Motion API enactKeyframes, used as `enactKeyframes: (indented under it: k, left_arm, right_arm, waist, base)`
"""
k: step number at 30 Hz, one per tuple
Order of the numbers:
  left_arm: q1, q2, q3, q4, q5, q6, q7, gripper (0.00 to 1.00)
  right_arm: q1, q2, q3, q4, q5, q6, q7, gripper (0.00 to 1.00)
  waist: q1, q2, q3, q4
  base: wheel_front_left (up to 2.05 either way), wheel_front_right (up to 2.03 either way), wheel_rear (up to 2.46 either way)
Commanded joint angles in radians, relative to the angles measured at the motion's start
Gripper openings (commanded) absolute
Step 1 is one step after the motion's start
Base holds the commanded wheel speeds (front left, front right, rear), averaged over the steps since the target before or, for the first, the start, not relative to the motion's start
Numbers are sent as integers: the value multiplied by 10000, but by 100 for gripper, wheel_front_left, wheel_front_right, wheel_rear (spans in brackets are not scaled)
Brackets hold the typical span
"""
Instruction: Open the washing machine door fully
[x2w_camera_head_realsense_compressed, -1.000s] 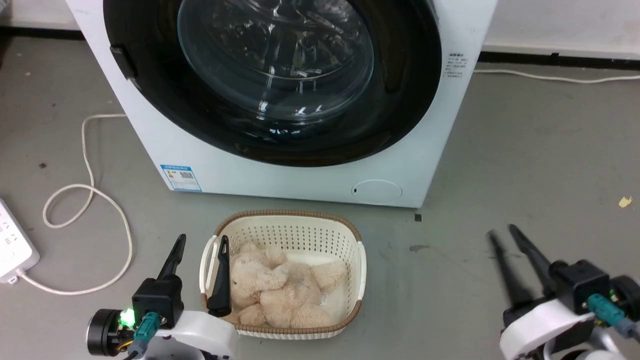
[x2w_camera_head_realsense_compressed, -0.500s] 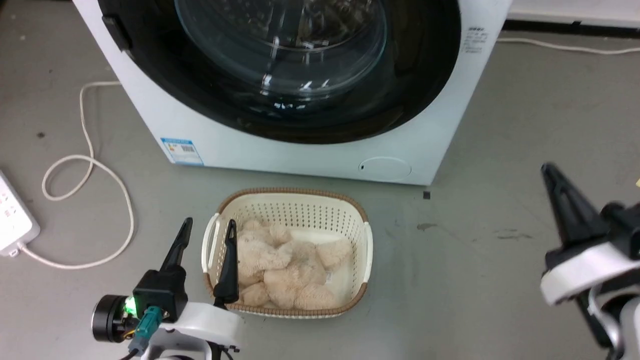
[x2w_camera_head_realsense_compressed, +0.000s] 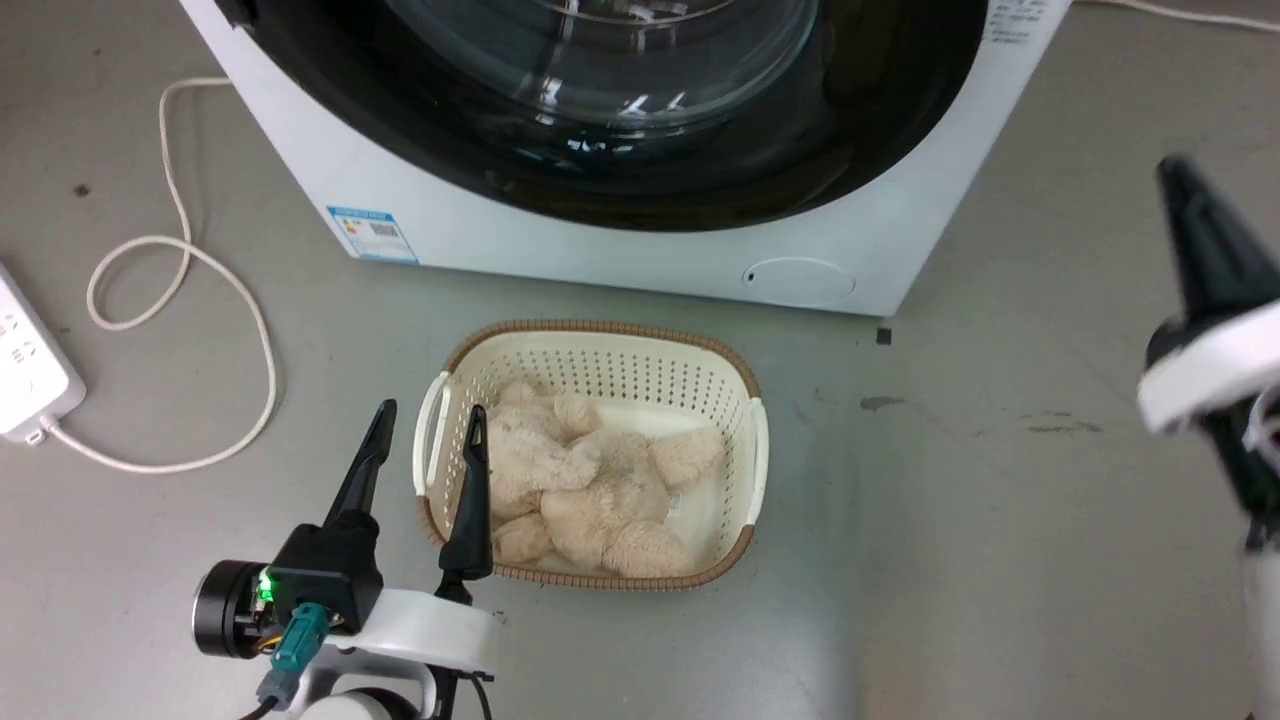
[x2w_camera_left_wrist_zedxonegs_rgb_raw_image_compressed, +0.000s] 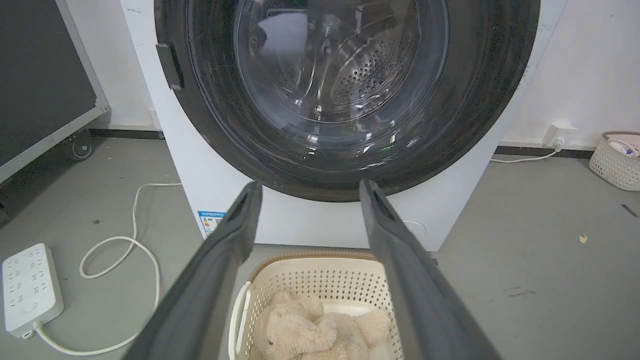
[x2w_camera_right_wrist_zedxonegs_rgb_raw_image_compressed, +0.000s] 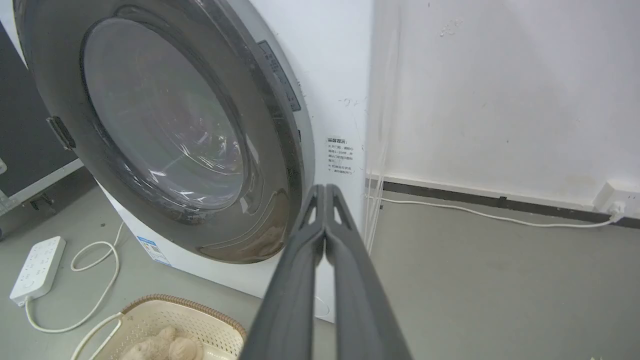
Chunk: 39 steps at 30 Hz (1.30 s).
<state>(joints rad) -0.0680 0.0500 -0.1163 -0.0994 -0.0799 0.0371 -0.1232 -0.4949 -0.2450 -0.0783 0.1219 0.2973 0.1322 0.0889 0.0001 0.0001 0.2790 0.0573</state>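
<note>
– So, what runs across from the left?
– A white plastic power strip and its looped cream cable lie on the grey floor, well clear of the work. Next, the left gripper hovers low, fingers spread with nothing between them. One finger is over the left rim of the cream perforated plastic basket with a brown woven edge. That arm is likely parked while the other acts.
– And inside it?
– A beige plush toy, heaped. Behind stands the large round glossy black washing machine door with its bulging glass centre. It appears flush against the white cabinet, so it is not yet opened. The steel drum shows through the glass.
– The right side?
– The right gripper, fingers pressed together and empty, points at the door's right edge, seemingly to hook it. A small pale basket sits by the wall, contents unclear.
</note>
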Motion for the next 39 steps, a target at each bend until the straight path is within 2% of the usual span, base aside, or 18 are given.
enactKeyframes:
  k: [1, 21, 32, 39]
  left_arm:
    - [-218, 2, -60, -88, -99, 79, -102, 100]
    - [-481, 2, -501, -470, -353, 280, -519, 100]
    - [-614, 2, -789, -643, -534, 407, -750, 100]
    - [-674, 2, -910, -746, -624, 457, -874, 100]
  right_arm:
    - [-548, 71, -176, 247, 374, -8, 148, 0]
    - [-5044, 679, -1912, 3770, 3901, -10, 3395, 0]
    - [-7165, 595, -2899, 5880, 4932, -11, 5028, 0]
    - [-8200, 451, -3369, 6865, 5349, -12, 5694, 0]
  waist:
    - [-1, -1, 117, 63]
    - [-1, -1, 1227, 449]
    - [-1, -1, 1724, 718]
    - [-1, -1, 1989, 832]
  base:
    - [0, 0, 0]
    - [0, 0, 0]
    - [0, 0, 0]
    - [0, 0, 0]
